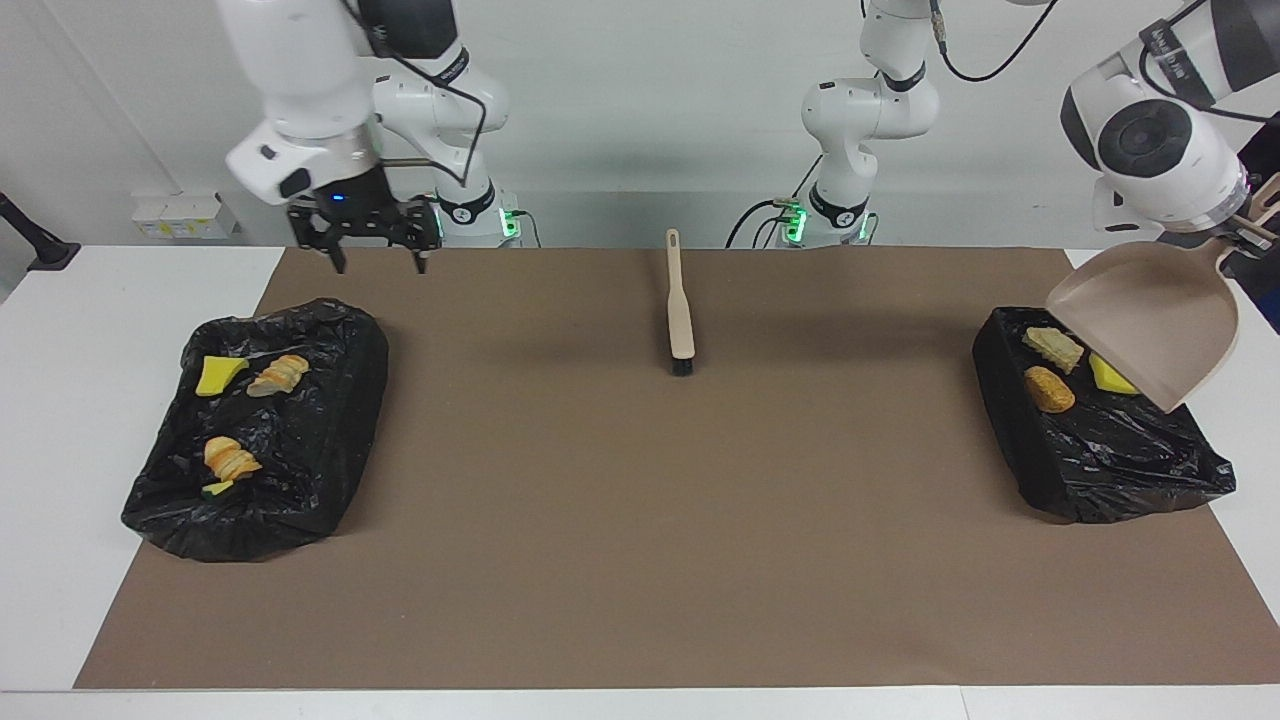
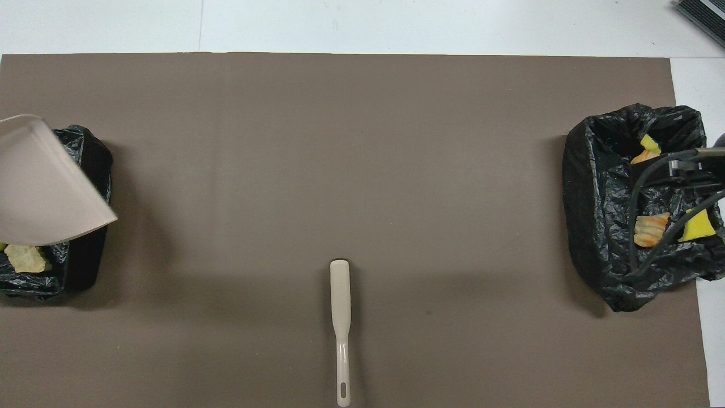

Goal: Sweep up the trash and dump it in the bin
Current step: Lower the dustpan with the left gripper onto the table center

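Note:
The beige dustpan [image 1: 1150,320] hangs tilted in my left gripper [image 1: 1248,225], over the black-bagged bin [image 1: 1100,470] at the left arm's end; the fingers are hidden by the wrist. In that bin lie a tan chunk [image 1: 1052,347], an orange chunk [image 1: 1048,388] and a yellow sponge piece [image 1: 1108,375] partly covered by the pan. Overhead, the dustpan [image 2: 39,181] covers most of that bin [image 2: 90,170]. My right gripper [image 1: 378,262] is open and empty, over the other bin [image 1: 330,470], which holds yellow sponge [image 1: 218,375] and bread chunks [image 1: 280,375].
The beige brush [image 1: 680,310] lies flat mid-table, near the robots' edge, bristles pointing away from them; it also shows overhead [image 2: 341,317]. A brown mat [image 1: 640,520] covers the table. Cables of the right arm hang over its bin [image 2: 589,226].

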Motion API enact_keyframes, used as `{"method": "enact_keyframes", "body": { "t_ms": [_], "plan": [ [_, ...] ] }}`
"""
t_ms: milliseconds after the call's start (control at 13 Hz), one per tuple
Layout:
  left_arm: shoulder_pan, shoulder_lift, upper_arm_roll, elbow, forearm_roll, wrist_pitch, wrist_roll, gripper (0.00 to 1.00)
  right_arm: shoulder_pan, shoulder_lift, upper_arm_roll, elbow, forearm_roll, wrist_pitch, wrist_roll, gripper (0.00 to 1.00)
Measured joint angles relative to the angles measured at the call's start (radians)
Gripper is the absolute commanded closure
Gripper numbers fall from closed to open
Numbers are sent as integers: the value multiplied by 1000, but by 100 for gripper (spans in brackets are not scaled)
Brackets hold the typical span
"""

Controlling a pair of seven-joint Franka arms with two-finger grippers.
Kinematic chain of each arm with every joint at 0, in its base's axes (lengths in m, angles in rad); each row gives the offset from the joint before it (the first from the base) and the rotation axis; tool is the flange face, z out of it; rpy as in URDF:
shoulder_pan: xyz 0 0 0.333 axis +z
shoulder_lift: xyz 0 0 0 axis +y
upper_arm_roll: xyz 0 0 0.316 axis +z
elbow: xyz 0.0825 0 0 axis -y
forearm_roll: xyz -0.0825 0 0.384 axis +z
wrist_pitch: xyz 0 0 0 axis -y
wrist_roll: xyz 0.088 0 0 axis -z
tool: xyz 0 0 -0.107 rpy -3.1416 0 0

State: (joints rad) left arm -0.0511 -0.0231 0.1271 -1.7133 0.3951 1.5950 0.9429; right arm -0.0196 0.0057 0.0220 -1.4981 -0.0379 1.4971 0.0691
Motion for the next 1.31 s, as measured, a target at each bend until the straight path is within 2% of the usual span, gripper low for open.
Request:
{"method": "enact_keyframes", "body": {
  "t_ms": [231,539,847,1079,1310],
  "plan": [
    [-2,0,-31,-3,-166,0,-224,100,0,-25,-7,-18,6,-5,0,0],
    [-13,6,-221,-14,-273,26,-657,100,1,-26,-5,-23,16,-18,0,0],
    [-28,52,-459,-77,-315,243,-1125,100,3,-33,4,-24,18,-98,0,0],
    [-44,102,-566,-107,-385,394,-1372,100,3,-34,4,-24,18,-98,0,0],
    [-62,230,-678,-124,-347,579,-1610,100,3,-34,4,-24,18,-98,0,0]
  ]
}}
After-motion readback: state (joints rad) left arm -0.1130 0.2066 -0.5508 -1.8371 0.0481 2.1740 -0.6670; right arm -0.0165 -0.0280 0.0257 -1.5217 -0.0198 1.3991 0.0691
